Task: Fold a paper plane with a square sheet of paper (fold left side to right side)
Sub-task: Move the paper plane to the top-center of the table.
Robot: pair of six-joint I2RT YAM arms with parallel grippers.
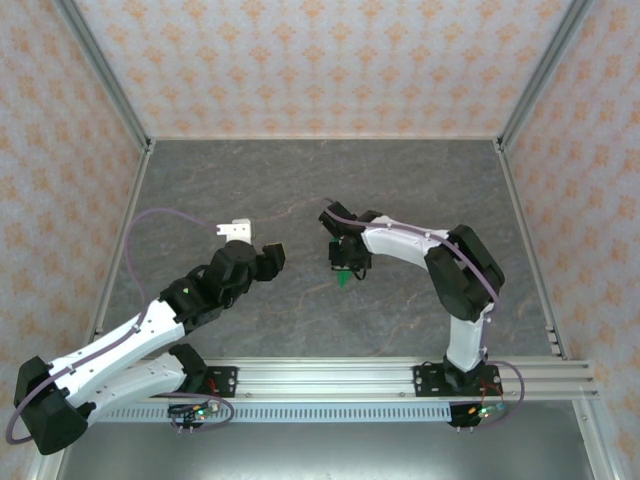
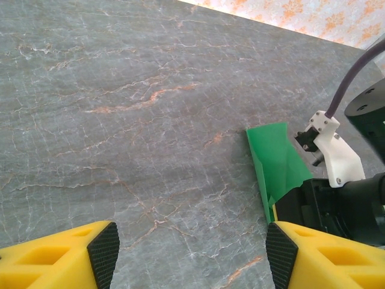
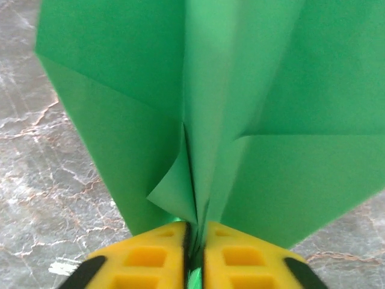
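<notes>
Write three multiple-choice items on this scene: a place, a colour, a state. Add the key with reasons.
1. Where is the green paper? A in the left tool B in the right tool C lying loose
2. The tools' fingers are: A red B blue C yellow
3. The left tool is: A open, empty B shut on paper C shut, empty

Key: 1 B, the right tool pinches its folds; 2 C, their bodies are yellow; 3 A, fingers apart over bare table.

left hand [image 2: 192, 254]: jaws apart | right hand [image 3: 195, 241]: jaws pinched together
</notes>
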